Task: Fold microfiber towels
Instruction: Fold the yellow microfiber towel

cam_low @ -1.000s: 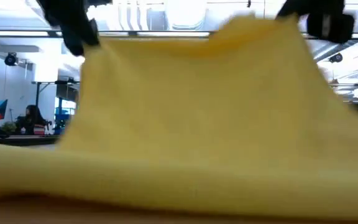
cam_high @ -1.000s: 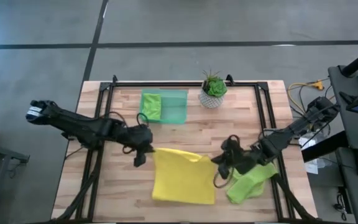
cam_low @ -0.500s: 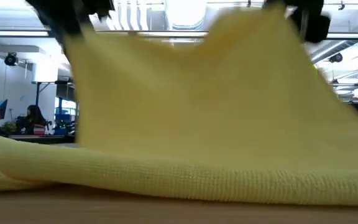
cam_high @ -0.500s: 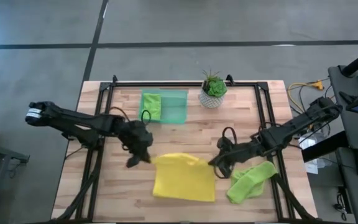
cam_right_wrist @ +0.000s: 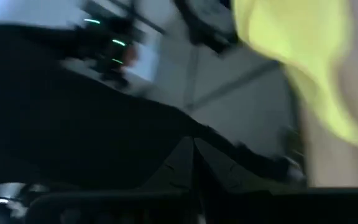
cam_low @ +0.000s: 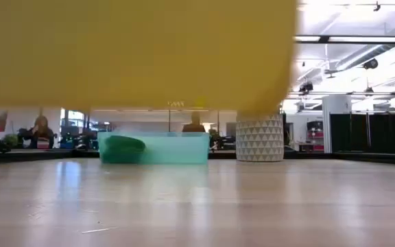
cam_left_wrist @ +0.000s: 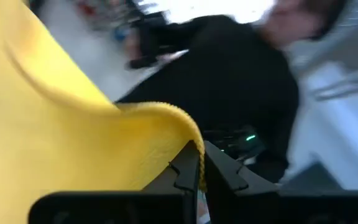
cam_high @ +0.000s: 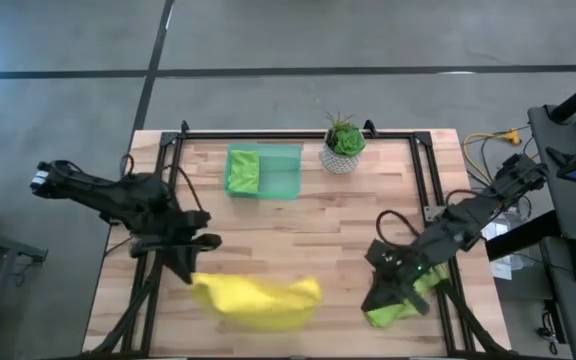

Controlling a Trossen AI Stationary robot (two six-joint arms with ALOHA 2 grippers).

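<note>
The left hand [cam_left_wrist: 199, 167] is clenched on a corner of the yellow towel [cam_high: 256, 298], holding it up off the table [cam_high: 308, 220] near the front edge, probably to drape it for a fold. The right hand [cam_high: 383, 290], clenched and empty, sits over the green towel [cam_high: 393, 308] nearby. Another green towel [cam_high: 242, 170] rests in the tray [cam_high: 283, 172].

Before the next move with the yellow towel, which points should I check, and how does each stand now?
1. Left pincer grips the yellow towel: ok.
2. Right pincer grips it too: not ok; shut, apart from it, by the green towel.
3. Yellow towel spread flat: not ok; bunched, hanging clear of the table.
4. Tray and plant out of the way: ok.
5. Green towel folded: cannot tell.
</note>
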